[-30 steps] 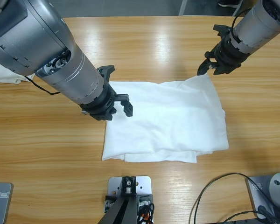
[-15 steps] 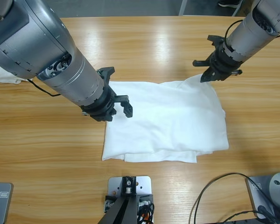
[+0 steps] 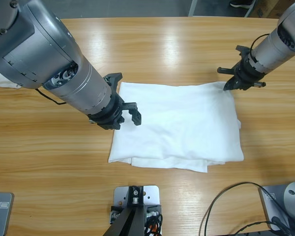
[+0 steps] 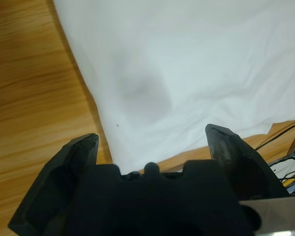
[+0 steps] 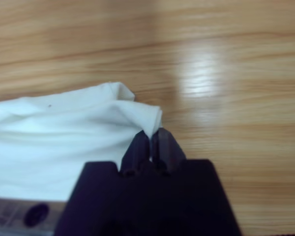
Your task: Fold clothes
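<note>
I see a folded plain white soft-cloth T-shirt (image 3: 179, 125) lying mid-table on the long wooden table (image 3: 152, 44), no lettering readable. My left gripper (image 3: 122, 101) hovers spread over its left edge; my right gripper (image 3: 234, 80) pinches its upper right corner.

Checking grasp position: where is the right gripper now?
In the high view, the right gripper is at the folded shirt's far right corner, pinching it.

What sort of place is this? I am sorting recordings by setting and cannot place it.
Probably a robotics lab or test bench, not a home: a long wooden table carries a folded white T-shirt and another white cloth, two silver arms work over it, and loose black cables trail across its near edge.
</note>
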Controlling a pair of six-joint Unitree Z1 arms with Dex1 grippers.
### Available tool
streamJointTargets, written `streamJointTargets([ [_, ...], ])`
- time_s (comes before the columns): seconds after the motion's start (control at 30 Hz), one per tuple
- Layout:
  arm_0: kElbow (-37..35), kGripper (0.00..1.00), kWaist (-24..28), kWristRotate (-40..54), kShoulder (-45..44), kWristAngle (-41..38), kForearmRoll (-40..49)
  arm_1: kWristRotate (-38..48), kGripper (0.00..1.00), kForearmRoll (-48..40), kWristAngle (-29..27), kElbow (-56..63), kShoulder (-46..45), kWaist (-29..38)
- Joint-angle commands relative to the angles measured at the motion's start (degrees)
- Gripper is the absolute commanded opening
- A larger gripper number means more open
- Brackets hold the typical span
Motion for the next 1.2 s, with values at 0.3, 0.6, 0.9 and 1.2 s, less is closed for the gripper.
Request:
streamJointTargets([
  [0.3, 11.73, 0.83, 3.56, -6.9, -5.84, 0.3, -5.59, -2.82, 1.0, 17.33, -17.34, -6.17, -16.84, 3.56],
  [0.6, 16.21, 0.701, 10.41, -4.86, -4.45, -4.75, -10.44, -4.05, 1.0, 20.97, -2.73, 0.91, -19.09, 6.56],
  [0.9, 19.78, 0.684, 10.69, -5.64, -0.73, -9.4, -20.53, -4.05, 1.0, 20.74, -2.68, 2.47, -19.72, 6.63],
  [1.2, 27.81, 0.683, 10.97, -4.77, 2.03, -12.41, -38.41, -3.78, 1.0, 19.79, -2.61, 3.09, -19.04, 6.63],
])
